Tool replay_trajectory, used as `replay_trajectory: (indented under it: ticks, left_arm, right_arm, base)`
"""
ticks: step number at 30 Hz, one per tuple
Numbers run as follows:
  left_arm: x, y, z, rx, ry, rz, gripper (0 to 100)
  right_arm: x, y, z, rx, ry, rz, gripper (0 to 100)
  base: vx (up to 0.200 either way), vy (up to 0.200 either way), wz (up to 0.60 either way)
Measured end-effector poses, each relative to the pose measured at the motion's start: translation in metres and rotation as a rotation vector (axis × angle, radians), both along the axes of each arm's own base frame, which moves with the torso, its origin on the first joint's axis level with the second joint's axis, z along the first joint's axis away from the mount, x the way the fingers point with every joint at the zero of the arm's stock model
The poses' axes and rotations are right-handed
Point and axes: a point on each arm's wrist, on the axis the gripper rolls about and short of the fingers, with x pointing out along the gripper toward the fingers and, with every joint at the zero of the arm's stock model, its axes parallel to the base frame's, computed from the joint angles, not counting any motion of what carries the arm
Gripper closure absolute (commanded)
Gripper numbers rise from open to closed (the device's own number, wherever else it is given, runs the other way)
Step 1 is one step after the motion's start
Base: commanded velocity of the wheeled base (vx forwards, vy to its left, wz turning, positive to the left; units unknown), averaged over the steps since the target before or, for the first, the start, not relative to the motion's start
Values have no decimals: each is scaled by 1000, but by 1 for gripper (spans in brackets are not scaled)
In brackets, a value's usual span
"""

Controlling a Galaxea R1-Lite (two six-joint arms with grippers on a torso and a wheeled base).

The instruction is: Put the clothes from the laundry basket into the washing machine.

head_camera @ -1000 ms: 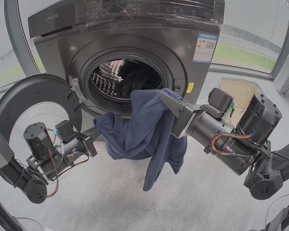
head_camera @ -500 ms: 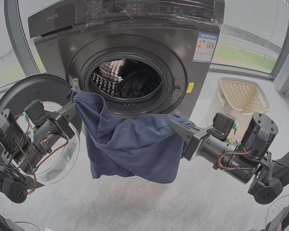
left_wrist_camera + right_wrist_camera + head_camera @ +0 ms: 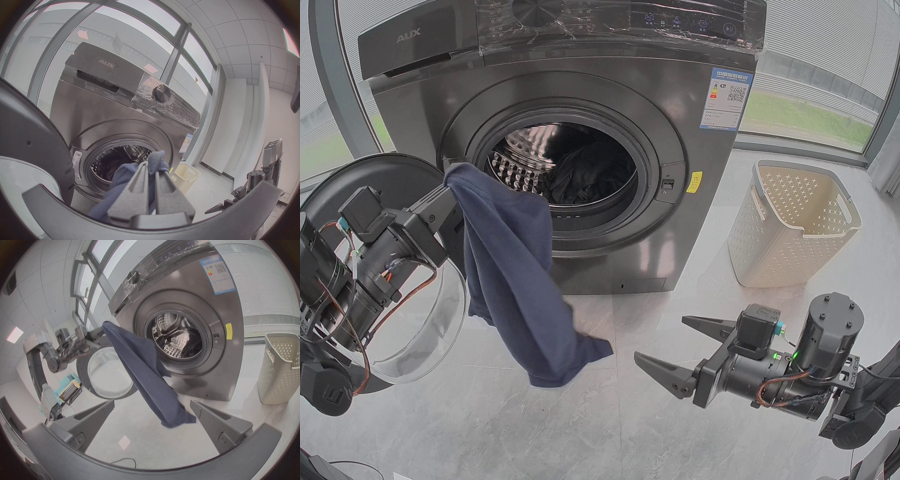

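Dark clothes [image 3: 587, 172] lie in the washing machine [image 3: 562, 81]. Left gripper [image 3: 450, 187] clamps the blue garment [image 3: 512, 275], hanging outside the door opening. Right gripper [image 3: 661, 339] is wide, holding nothing. Laundry basket [image 3: 800, 250] appears emptied.

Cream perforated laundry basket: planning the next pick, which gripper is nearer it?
Right. The right gripper hangs open over the floor before the basket; the left gripper, shut on a navy blue garment, is across by the round grey washer door.
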Motion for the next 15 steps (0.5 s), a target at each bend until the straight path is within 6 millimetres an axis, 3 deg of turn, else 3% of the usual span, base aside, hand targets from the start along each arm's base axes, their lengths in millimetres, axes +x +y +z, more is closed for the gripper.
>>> replay_trajectory:
  ticks: [5,15]
  left_arm:
    - [-3,-5,1,-3,-9,-27,100]
    - [-15,-12,1,1,-31,-86,100]
  right_arm:
    - [2,1,0,-5,-10,5,0]
    - [25,16,8,30,-50,-32,0]
  base:
    - [0,0,0]
    - [0,0,0]
